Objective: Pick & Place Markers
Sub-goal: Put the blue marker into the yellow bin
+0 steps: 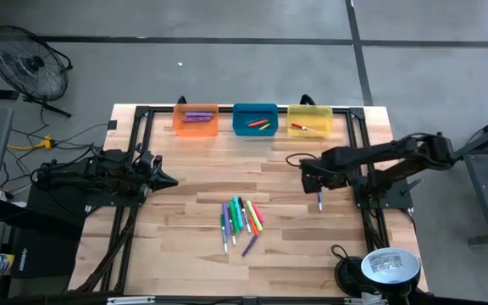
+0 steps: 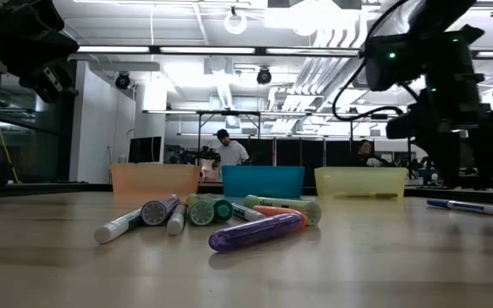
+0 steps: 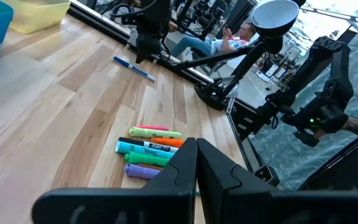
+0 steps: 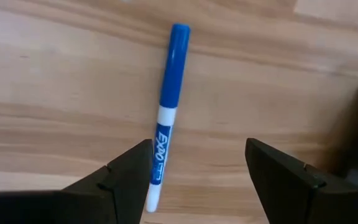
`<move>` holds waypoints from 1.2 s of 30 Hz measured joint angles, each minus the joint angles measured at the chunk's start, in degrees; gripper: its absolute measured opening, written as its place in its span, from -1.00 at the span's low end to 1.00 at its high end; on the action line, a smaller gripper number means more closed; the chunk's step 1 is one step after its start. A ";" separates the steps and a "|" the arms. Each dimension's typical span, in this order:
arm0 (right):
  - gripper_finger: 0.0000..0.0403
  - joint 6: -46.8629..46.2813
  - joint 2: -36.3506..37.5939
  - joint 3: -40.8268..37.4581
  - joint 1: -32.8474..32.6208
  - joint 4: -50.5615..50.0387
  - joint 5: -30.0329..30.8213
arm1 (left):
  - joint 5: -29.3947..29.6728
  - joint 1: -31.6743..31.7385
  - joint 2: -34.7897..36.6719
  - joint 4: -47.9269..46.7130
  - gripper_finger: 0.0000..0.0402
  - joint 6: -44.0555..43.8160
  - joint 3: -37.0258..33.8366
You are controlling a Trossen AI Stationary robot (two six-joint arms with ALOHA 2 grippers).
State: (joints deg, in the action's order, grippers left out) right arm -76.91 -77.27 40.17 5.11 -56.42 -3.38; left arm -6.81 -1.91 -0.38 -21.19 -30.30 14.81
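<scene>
Wooden boards make up the counter point(image 1: 185, 212), and a desk lamp point(image 1: 390, 264) sits at its near right corner. Close to the near edge lies a heap of markers point(image 1: 240, 219) in purple, green, orange, pink and blue. One blue marker point(image 4: 165, 112) lies alone to the right, flat on the wood. The right hand point(image 4: 194, 180) hangs just over it, fingers spread wide, not touching it. The left hand point(image 1: 169, 180) waits at the left side with its fingers pressed together, holding nothing. Farther back stand an orange bin point(image 1: 196, 120), a blue bin point(image 1: 255, 119) and a yellow bin point(image 1: 310, 120), each with markers inside. Beyond the counter, a fan point(image 1: 28, 62) stands on the floor.
</scene>
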 joint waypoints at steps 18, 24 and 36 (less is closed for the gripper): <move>0.22 -9.74 0.46 -1.75 -6.41 6.01 2.05 | 0.00 0.02 0.00 0.00 -1.00 0.00 0.00; 0.22 -10.09 0.46 -1.75 -6.30 6.36 4.20 | -0.02 0.02 0.00 -0.02 -1.00 0.00 0.00; 0.22 -9.95 -4.14 -1.73 -5.86 7.23 3.57 | 0.00 0.00 0.00 0.00 -1.00 0.00 0.00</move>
State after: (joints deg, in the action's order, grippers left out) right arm -86.86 -81.41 38.44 -0.75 -49.19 0.19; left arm -6.81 -1.91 -0.38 -21.19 -30.30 14.81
